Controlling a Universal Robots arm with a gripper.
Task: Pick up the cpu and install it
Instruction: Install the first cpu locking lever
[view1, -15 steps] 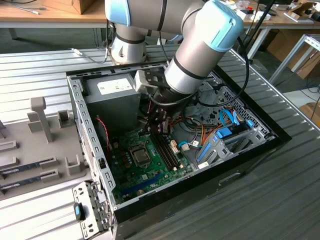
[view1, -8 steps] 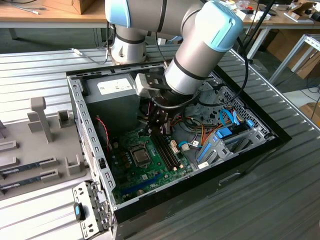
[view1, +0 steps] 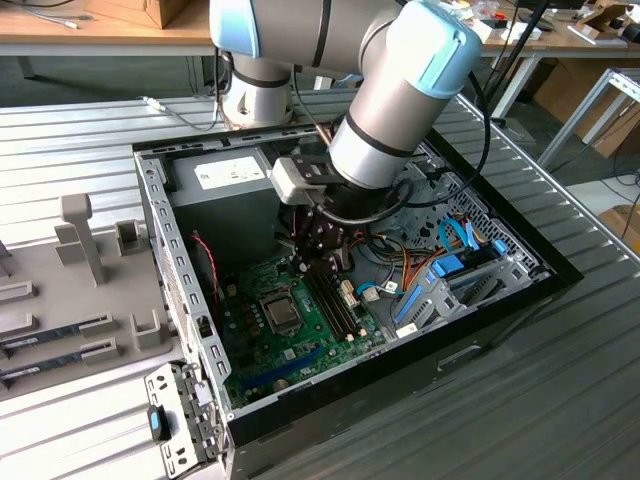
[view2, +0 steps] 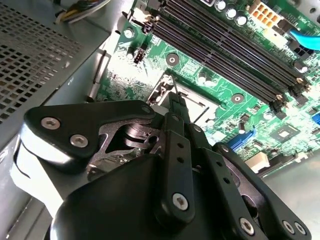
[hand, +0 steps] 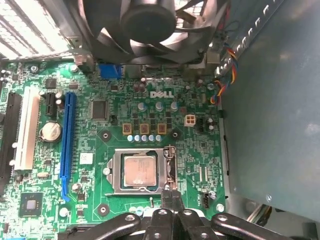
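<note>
Hovering my gripper (hand: 170, 196) beside the socket (hand: 141, 171), fingers pressed together and empty; the cpu (hand: 139, 170) sits seated inside it.

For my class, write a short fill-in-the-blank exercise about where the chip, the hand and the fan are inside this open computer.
1. The cpu lies in the socket on the green ____.
2. The hand holds ____.
3. In the first wrist view, the hand's closed fingertips sit beside the socket's ____.
4. The black round part at the board's edge is a ____.

Missing words: motherboard; nothing; frame; fan
</note>
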